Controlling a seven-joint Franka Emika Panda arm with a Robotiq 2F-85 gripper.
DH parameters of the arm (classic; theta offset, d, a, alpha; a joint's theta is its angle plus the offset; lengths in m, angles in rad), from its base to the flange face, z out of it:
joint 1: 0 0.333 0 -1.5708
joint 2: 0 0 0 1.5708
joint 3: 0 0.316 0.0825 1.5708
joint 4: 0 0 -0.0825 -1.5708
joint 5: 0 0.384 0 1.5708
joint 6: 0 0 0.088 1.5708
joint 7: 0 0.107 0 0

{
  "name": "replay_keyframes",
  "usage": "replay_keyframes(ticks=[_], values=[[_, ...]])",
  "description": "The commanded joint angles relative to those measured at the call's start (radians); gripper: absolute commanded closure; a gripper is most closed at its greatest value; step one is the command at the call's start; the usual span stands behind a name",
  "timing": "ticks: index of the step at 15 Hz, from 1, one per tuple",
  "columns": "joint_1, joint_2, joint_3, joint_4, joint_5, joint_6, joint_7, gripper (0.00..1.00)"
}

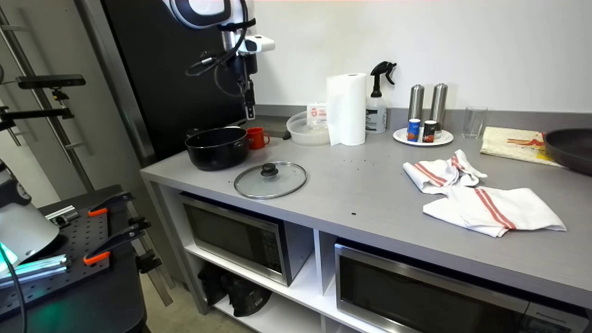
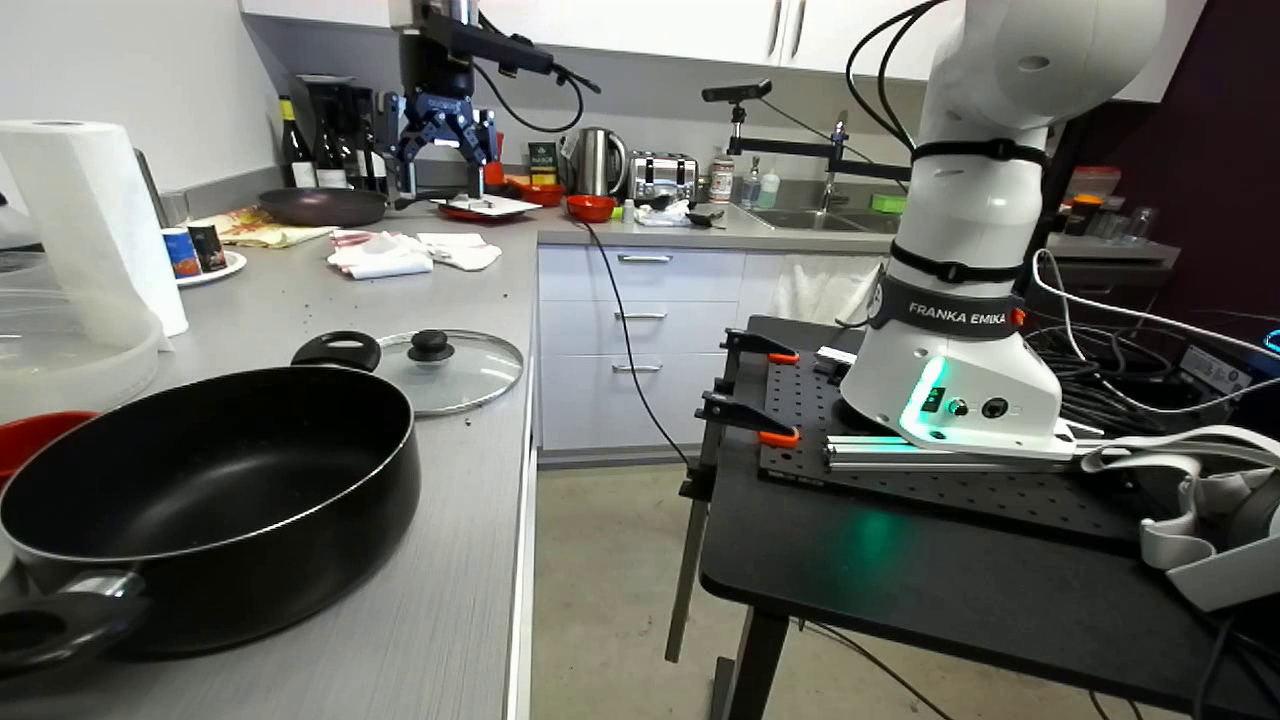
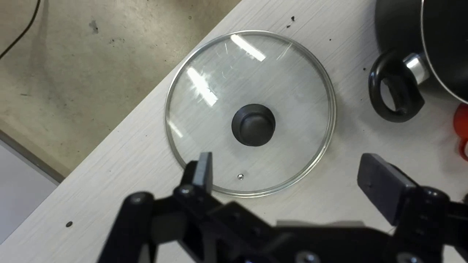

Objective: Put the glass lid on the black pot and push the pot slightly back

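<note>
The glass lid lies flat on the grey counter, knob up, near the front edge; it shows in both exterior views [image 1: 273,184] [image 2: 455,375] and in the wrist view [image 3: 252,126]. The black pot stands uncovered beside the lid in both exterior views [image 1: 216,155] [image 2: 330,540]; its wall and one handle show at the upper right of the wrist view [image 3: 396,29]. My gripper is open and empty, pointing down well above the counter [image 1: 250,112] [image 2: 441,188]. In the wrist view its fingertips [image 3: 287,160] straddle the space past the lid's lower rim, off-centre from the knob, touching nothing.
A red cup [image 1: 257,138] stands right beside the pot. A clear plastic bowl [image 1: 307,134], paper towel roll [image 1: 347,108] and spray bottle [image 1: 377,111] stand behind. A plate with shakers [image 1: 401,137], cloths [image 1: 490,208] and a dark pan [image 1: 573,148] are farther along.
</note>
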Motion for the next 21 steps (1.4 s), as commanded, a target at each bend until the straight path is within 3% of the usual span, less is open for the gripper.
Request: replay_keyframes(ticks=[1,8,21], values=[[0.012,0.128,-0.021,0.097,-0.018,0.029,0.049,0.00],[0.021,0.292,-0.031,0.198,0.002,0.043,0.079,0.00],[0.037,0.479,-0.032,0.326,0.018,0.026,0.110,0.00]])
